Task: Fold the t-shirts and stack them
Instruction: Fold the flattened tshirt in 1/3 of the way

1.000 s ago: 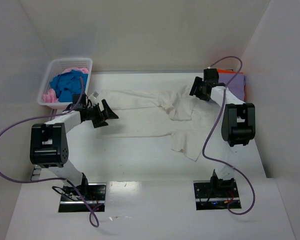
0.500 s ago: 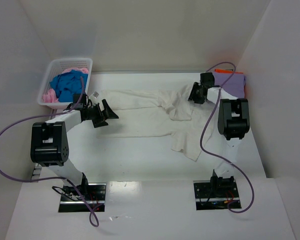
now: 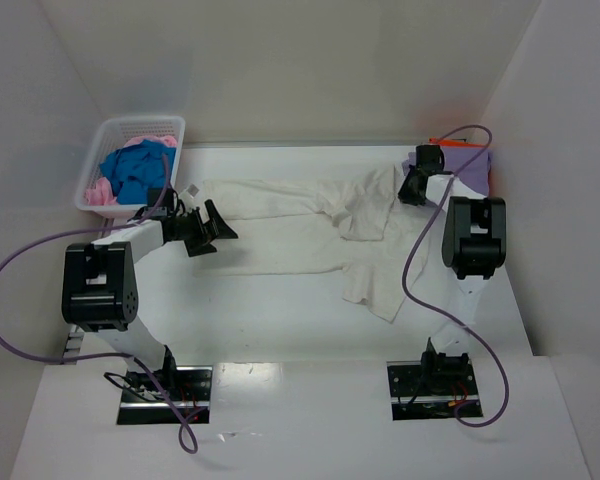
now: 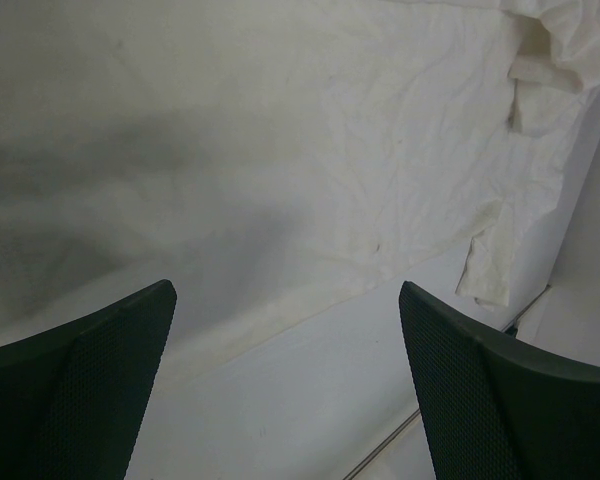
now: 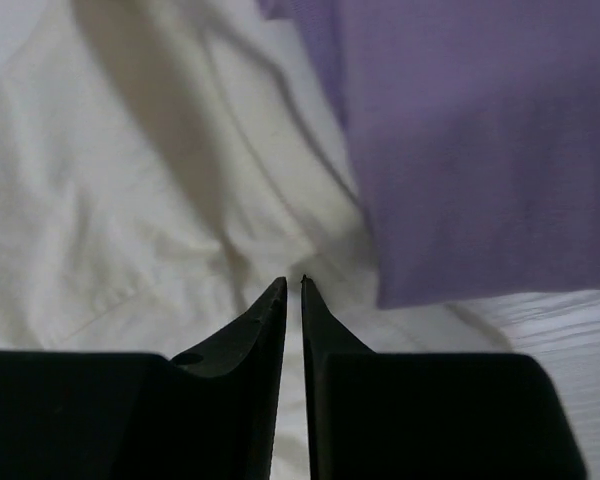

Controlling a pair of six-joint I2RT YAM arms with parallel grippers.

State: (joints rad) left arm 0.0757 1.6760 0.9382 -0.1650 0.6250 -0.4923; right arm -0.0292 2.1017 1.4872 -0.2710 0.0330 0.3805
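The large cream-white t-shirt (image 3: 300,225) lies spread and rumpled across the table's middle. My right gripper (image 3: 410,192) is at its far right corner, next to the folded lavender-purple t-shirt (image 3: 470,165) with the orange t-shirt (image 3: 445,142) showing behind it. In the right wrist view the right gripper (image 5: 292,280) has its jaws pinched almost together on a fold of the cream cloth (image 5: 130,200), beside the purple shirt (image 5: 460,150). My left gripper (image 3: 218,232) hangs open over the shirt's left side. In the left wrist view the left gripper (image 4: 285,290) is wide apart above the cream hem (image 4: 380,130), with nothing held.
A white lattice basket (image 3: 105,140) at the far left holds a blue t-shirt (image 3: 135,170) and a pink t-shirt (image 3: 100,190). White walls close in the table at the back and on both sides. Purple cables loop off both arms.
The right gripper dropped to the cream shirt's far right corner, closed on the cloth and drew it slightly right toward the purple shirt. The left arm has not moved.
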